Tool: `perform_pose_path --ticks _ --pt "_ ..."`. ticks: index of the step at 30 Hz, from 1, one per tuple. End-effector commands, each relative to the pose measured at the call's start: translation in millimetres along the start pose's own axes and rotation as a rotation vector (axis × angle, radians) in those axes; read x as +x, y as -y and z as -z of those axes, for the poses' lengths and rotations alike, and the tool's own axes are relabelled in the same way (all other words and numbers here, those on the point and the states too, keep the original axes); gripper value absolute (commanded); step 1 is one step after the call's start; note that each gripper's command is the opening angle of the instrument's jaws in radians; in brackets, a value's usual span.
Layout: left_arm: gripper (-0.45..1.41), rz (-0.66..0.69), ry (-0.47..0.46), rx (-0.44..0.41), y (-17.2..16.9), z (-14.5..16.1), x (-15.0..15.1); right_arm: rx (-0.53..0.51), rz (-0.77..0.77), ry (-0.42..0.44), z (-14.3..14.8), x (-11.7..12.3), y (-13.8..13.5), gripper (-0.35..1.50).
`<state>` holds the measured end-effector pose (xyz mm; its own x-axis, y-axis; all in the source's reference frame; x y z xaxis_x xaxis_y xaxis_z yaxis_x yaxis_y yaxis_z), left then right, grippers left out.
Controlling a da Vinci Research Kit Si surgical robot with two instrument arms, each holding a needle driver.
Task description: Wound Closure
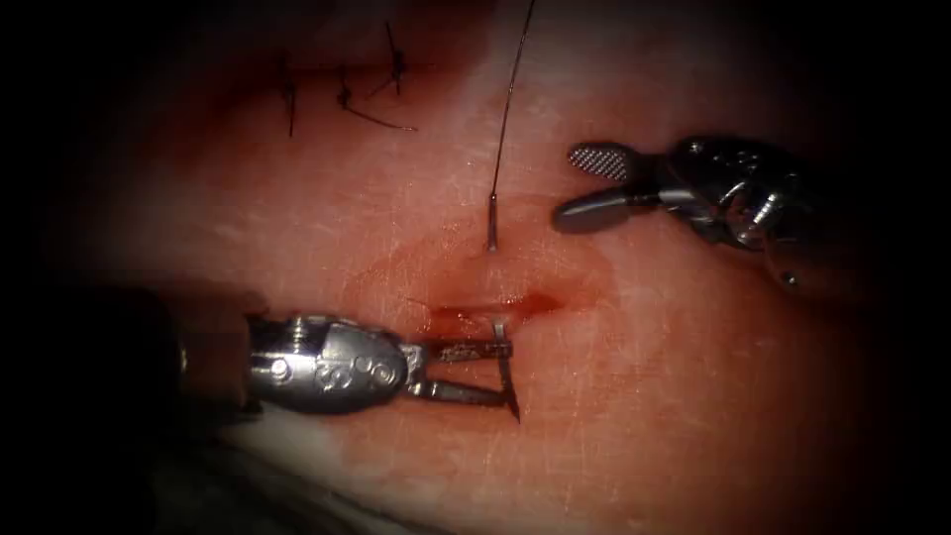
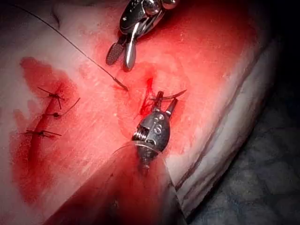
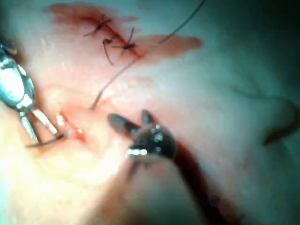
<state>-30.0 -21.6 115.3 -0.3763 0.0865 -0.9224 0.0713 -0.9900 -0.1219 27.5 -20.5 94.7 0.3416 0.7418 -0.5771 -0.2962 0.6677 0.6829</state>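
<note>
One piece of tissue [image 1: 693, 396] carries one open cut [image 1: 500, 305], wet with red fluid [image 1: 540, 302], and both tools work at it. The left arm's tool [image 1: 500, 374] comes in from the tissue's lower left edge with its two jaws parted narrowly around the single curved needle [image 1: 506, 369]. The needle's pointed end has emerged from the tissue just below the cut and lies across the jaw tips; whether the jaws actually pinch it cannot be told. The needle's tail end [image 1: 490, 233] stands out of the tissue on the far side of the cut, so the needle sits in the tissue under the cut. One thread [image 1: 507, 109] runs from that tail end up toward the tissue's far edge. The right arm's tool [image 1: 584, 188] hovers near the tail end, to the right of it, its two jaws spread wide and holding nothing. Three finished stitches [image 1: 342, 84] with short cut ends sit near the tissue's far left corner.
</note>
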Motion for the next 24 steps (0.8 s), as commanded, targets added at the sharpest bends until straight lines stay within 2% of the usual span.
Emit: perform_pose_path --ticks 1,6,11,14,16,17,18,19,20,24 --pt "0.32 0.000 -0.003 -0.008 -0.5 -0.9 -0.6 0.002 -0.005 0.000 -1.0 -0.4 -0.1 0.98" --pt "0.32 -0.002 -0.002 -0.010 -0.8 -1.5 -0.6 0.003 -0.016 -0.005 -1.1 -0.6 -0.2 0.98" --pt "0.44 0.000 0.000 -0.005 -0.7 -2.1 -0.4 0.001 -0.020 -0.005 -1.3 -0.8 -0.1 0.96" --pt "0.42 0.006 0.000 -0.005 -0.6 -2.2 -0.4 0.001 -0.019 -0.005 -1.4 -0.9 -0.1 0.96" --pt "0.27 0.023 0.000 -0.007 -0.5 -2.0 -0.5 0.001 -0.019 -0.005 -1.4 -0.9 -0.1 0.96" --pt "0.12 0.065 0.008 0.009 -0.4 -1.9 -0.6 0.001 -0.019 -0.005 -1.4 -0.9 -0.1 0.96" --pt "-0.20 0.147 0.024 0.047 -0.4 -1.7 -0.7 0.001 -0.025 -0.004 -1.4 -0.9 -0.1 0.96" --pt "-0.37 0.172 0.033 0.072 -0.4 -1.5 -0.7 0.001 -0.025 -0.004 -1.4 -0.9 -0.1 0.96" --pt "-0.45 0.185 0.040 0.092 -0.4 -1.3 -0.7 0.001 -0.025 -0.004 -1.4 -0.9 0.0 0.96" --pt "-0.45 0.256 0.037 0.090 -0.6 -0.5 -0.3 0.006 -0.025 -0.002 -1.4 -0.9 0.3 0.93"
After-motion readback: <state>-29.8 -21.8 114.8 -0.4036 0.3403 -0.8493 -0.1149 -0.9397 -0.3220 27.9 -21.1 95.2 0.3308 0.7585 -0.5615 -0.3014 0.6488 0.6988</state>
